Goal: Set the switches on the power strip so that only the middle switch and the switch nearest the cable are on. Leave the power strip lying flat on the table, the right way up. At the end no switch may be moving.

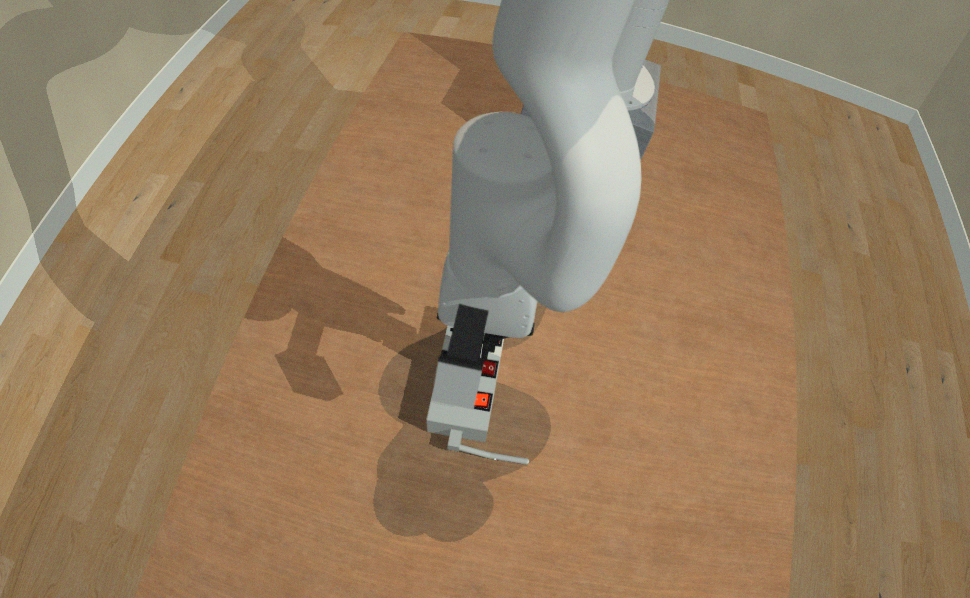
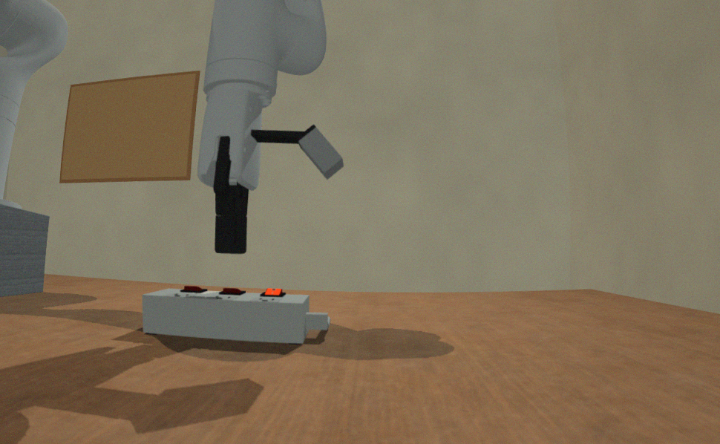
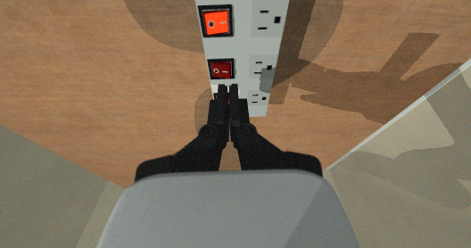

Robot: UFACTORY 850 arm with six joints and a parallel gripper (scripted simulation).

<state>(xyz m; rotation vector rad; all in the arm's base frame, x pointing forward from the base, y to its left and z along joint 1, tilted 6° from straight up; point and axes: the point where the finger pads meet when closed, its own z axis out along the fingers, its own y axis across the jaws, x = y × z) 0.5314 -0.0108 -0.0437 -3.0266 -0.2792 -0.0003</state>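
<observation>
The pincer (image 3: 227, 89) is pressed fully shut with nothing between its fingers, a blunt black poker pointing straight down. It hangs in the air above the power strip (image 2: 225, 317), apart from it, as the exterior view shows, with the strip lying flat and right way up on the wooden table (image 2: 517, 358). Mostly hidden by the fingertips in the wrist view sits the switch farthest from the cable (image 2: 193, 289), dark red and seemingly off. Directly beneath the tips comes the middle switch (image 3: 221, 69), also dark red and unlit, so it reads as off. Farther still is the switch nearest the cable (image 3: 216, 20), glowing bright orange, which looks on. Past that end the cable (image 1: 492, 453) stubs out across the table. Judged against the goal, one wanted switch is already lit and the far one is rightly dark, so the step in hand is turning on the middle rocker. The next move calls for lowering the closed tips further, nearly straight down, to the middle rocker's raised side and pressing gently enough that the strip neither slides nor tips.
</observation>
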